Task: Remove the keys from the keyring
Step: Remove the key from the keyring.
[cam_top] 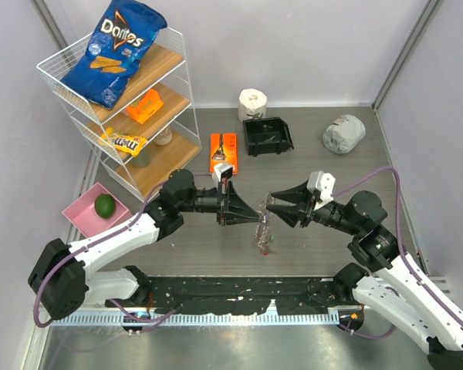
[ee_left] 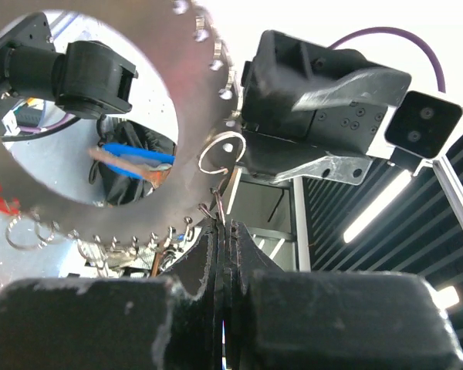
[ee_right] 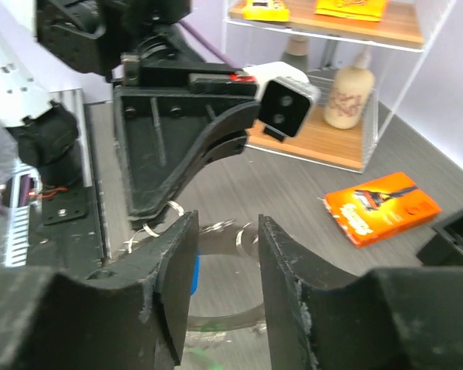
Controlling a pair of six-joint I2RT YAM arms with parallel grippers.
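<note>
Upper left, a wire shelf (cam_top: 168, 65) carries a Doritos bag (cam_top: 114, 50) and an M&M's bag (cam_top: 125, 142); below it a pink tray (cam_top: 80, 220) holds a lime (cam_top: 105, 204). Upper centre: paper roll (cam_top: 252, 102), black bin (cam_top: 251, 143), orange package (cam_top: 223, 150); grey bundle (cam_top: 343, 133) upper right.

Grey wood-grain tabletop (cam_top: 316, 166) fills the cell. Pale lavender-grey back wall panel (cam_top: 293, 46) at 12 o'clock, matching side panels at 9 (cam_top: 15, 154) and 3 (cam_top: 440, 116). Slim grey metal corner posts at 11 (cam_top: 50, 25) and 1 (cam_top: 405, 50). White wire three-tier rack with light wooden shelves (cam_top: 163, 160) at 10 o'clock, angled to the walls. Brushed steel plate (cam_top: 216, 347) along the 6 o'clock edge. Left wrist view, looking up: dark slatted ceiling (ee_left: 447, 231), long white strip light (ee_left: 378, 206) lit at 3 o'clock.
</note>
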